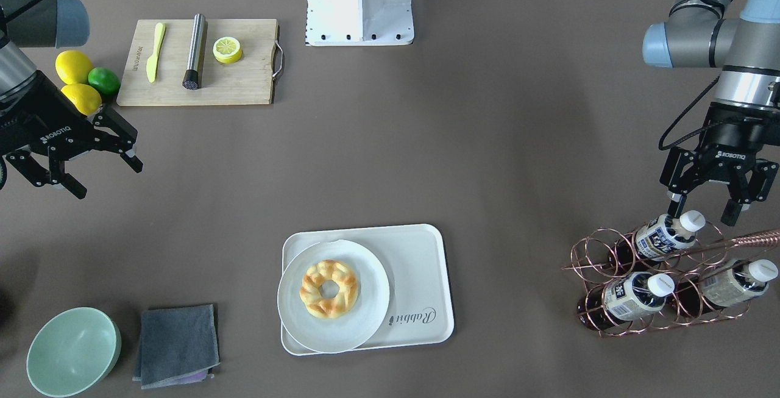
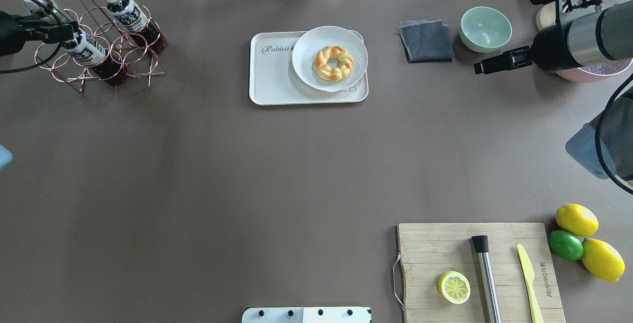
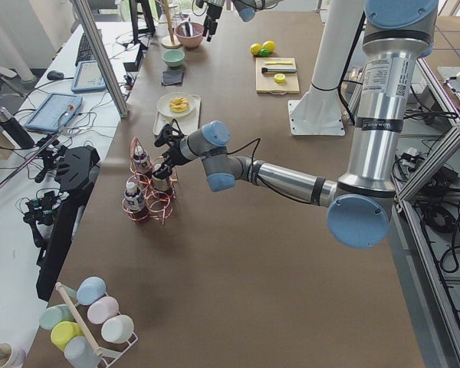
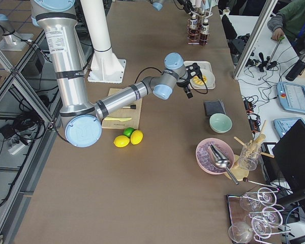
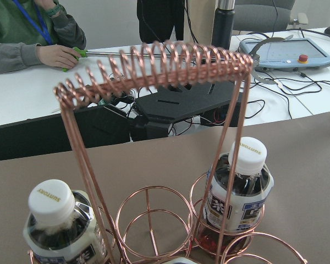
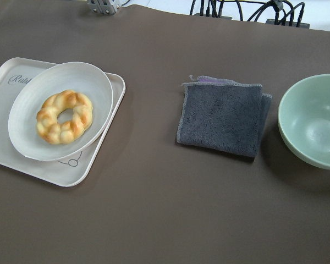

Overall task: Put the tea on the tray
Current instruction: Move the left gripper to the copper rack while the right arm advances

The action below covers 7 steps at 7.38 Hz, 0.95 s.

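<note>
Exterior front-facing: three bottles (image 1: 663, 238) in one rack (image 1: 752, 238), one tray (image 1: 421, 269).

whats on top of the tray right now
A round white plate sits on one end of the tray, slightly overhanging its rim, with a braided ring pastry on it. The Rabbit-lettered end is bare. The tray surface under the plate is covered.

rack: copper wire rack (image 5: 154, 60) on brown table (image 5: 297, 148), coiled handle across the top | near right: tea bottle (image 5: 237, 190), white cap, dark-blue-and-white label, upright in a ring | near left: second bottle (image 5: 58, 225), white cap | far left: person's hand (image 5: 58, 55) on a white desk
</note>
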Each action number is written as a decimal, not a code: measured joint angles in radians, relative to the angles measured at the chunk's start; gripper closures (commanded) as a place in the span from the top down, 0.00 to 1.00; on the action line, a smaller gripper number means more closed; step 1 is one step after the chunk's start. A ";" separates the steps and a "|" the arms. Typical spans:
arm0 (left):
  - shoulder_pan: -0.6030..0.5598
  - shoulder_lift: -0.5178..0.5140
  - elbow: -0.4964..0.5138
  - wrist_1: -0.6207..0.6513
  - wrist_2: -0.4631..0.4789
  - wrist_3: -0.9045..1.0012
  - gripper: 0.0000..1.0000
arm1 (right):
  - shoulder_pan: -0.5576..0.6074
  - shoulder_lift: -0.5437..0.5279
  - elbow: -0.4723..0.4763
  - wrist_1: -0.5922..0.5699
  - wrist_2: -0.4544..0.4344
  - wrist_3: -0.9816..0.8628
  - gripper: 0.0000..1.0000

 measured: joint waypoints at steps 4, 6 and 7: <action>0.001 -0.005 0.022 -0.004 0.008 -0.001 0.76 | 0.000 -0.001 0.000 -0.001 -0.001 0.000 1.00; 0.002 -0.001 0.017 -0.011 0.009 -0.007 0.76 | 0.000 -0.001 0.000 0.000 -0.001 0.000 1.00; 0.003 0.000 0.019 -0.025 0.010 -0.014 0.76 | 0.000 -0.001 0.001 0.000 -0.001 0.000 1.00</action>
